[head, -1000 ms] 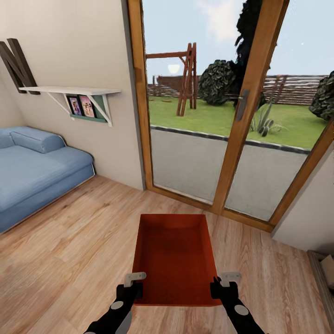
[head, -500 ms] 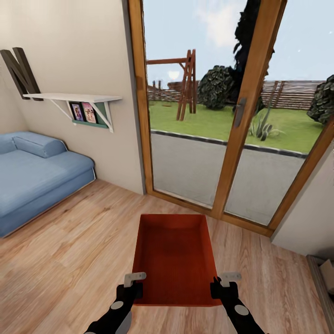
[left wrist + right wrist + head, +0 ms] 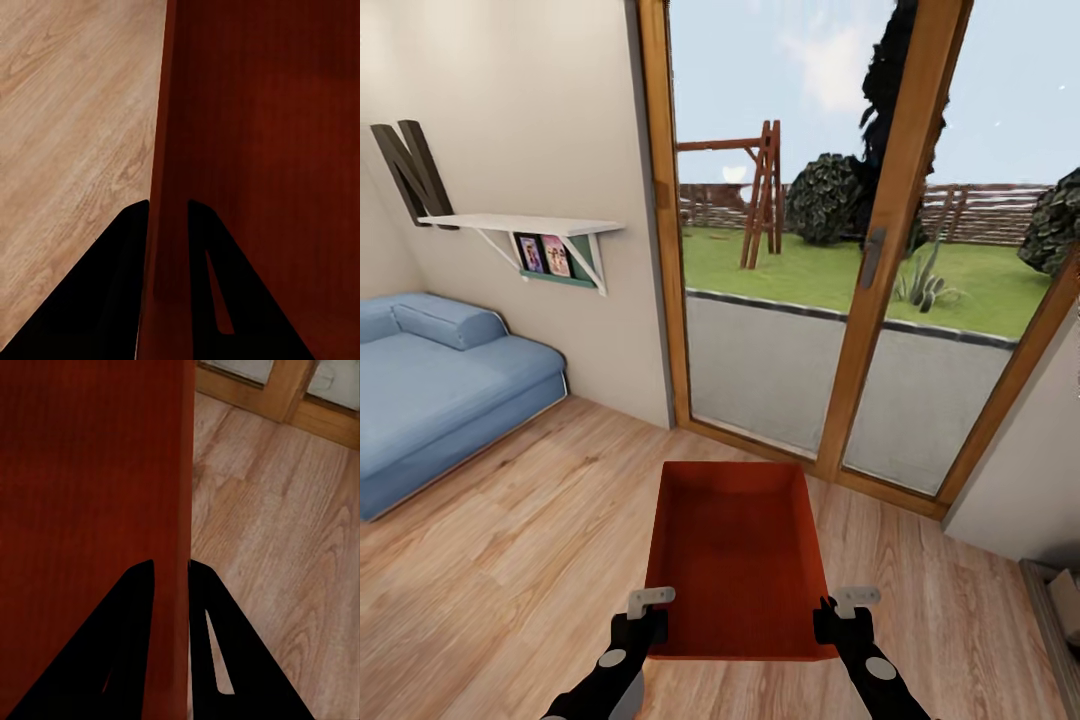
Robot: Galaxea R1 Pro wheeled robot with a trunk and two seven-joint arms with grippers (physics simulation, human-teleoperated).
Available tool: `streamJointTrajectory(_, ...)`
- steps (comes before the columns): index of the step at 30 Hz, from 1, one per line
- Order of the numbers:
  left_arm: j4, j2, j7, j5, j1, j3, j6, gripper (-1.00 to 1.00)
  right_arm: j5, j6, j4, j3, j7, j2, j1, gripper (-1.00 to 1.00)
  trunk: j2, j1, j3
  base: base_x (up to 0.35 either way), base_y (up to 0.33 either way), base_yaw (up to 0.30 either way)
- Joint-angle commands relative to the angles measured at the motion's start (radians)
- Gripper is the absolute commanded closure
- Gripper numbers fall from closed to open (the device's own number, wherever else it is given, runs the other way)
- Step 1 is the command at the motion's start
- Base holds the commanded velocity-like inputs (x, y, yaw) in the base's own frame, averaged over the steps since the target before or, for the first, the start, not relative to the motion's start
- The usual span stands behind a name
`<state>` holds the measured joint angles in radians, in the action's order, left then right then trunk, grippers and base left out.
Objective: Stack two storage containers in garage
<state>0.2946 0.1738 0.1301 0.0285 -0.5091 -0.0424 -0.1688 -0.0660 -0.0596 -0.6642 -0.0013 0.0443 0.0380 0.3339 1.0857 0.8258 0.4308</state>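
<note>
Our left gripper [image 3: 647, 612] is clamped on the left wall of the storage container [image 3: 737, 555], and our right gripper [image 3: 842, 608] on its right wall. We hold it between our arms above the living room's wood floor [image 3: 510, 540], long axis pointing ahead toward the glass doors [image 3: 830, 300].

Under me runs the light wood plank floor [image 3: 530, 520]; the blue sofa [image 3: 440, 385] stands on it, left of the wood-framed glass doors [image 3: 860, 250] it runs up to
</note>
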Motion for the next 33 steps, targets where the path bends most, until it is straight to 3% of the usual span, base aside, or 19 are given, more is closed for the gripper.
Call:
streamJointTrajectory(1,-0.002,0.001,0.006,0.004,-0.001,-0.005,-0.003,1.0,-0.006,-0.002,0.0,0.006,-0.003,0.0,0.001,1.0,-0.007,-0.004,-0.004,0.0,0.0,0.0)
streamJointTrajectory(33,-0.002,0.001,0.006,0.004,-0.001,-0.005,-0.003,1.0,-0.005,0.0,0.0,0.007,-0.003,0.0,0.001,1.0,-0.231,-0.127,-0.155,0.0,0.0,0.0)
